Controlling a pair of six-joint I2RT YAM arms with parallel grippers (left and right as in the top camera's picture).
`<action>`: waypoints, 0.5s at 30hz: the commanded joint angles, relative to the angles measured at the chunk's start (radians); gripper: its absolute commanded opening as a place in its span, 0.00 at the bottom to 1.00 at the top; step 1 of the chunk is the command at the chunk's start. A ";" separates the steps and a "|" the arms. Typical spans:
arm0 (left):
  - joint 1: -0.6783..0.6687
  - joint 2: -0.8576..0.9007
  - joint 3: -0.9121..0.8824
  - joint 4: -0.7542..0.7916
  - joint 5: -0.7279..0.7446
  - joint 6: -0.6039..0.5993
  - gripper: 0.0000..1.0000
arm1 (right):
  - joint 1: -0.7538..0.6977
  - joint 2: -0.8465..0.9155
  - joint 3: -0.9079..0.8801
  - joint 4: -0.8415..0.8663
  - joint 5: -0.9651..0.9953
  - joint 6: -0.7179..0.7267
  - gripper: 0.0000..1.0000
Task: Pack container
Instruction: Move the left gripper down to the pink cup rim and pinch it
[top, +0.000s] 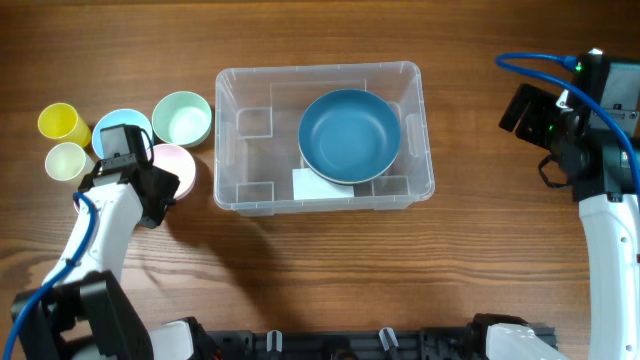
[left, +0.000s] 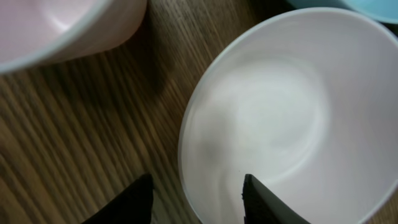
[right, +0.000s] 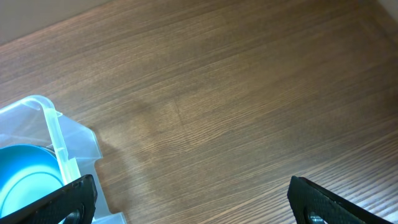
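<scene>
Barely started, I'd say. Near the left edge the yellow cup (top: 57, 122), pale cup (top: 66, 161), light blue bowl (top: 118, 117), mint bowl (top: 182, 118) and pink bowl (top: 176, 160) sat unpacked. The left pincer (left: 196, 180) was apart, straddling what looked like the pink one's rim. The container (top: 228, 140) sat mid-worktop (top: 330, 270) toward the far edge, holding only the dark blue bowl (top: 349, 135). The right pincer (right: 193, 199) hung wide apart, empty, by the right edge.

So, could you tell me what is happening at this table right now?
The robot is packing the clear container, which already holds a dark blue bowl. Left of it, the left gripper is open, its fingers straddling the rim of a pale bowl. The right gripper is open over bare wooden table on the container's right, holding nothing.
</scene>
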 joint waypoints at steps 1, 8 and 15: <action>-0.003 0.039 -0.008 0.018 -0.021 -0.040 0.37 | -0.002 0.009 0.011 0.000 0.018 0.018 1.00; -0.003 0.049 -0.008 0.035 -0.021 -0.043 0.04 | -0.002 0.009 0.011 0.000 0.018 0.018 1.00; -0.003 0.049 -0.008 0.031 -0.021 -0.042 0.04 | -0.002 0.009 0.011 0.000 0.018 0.018 1.00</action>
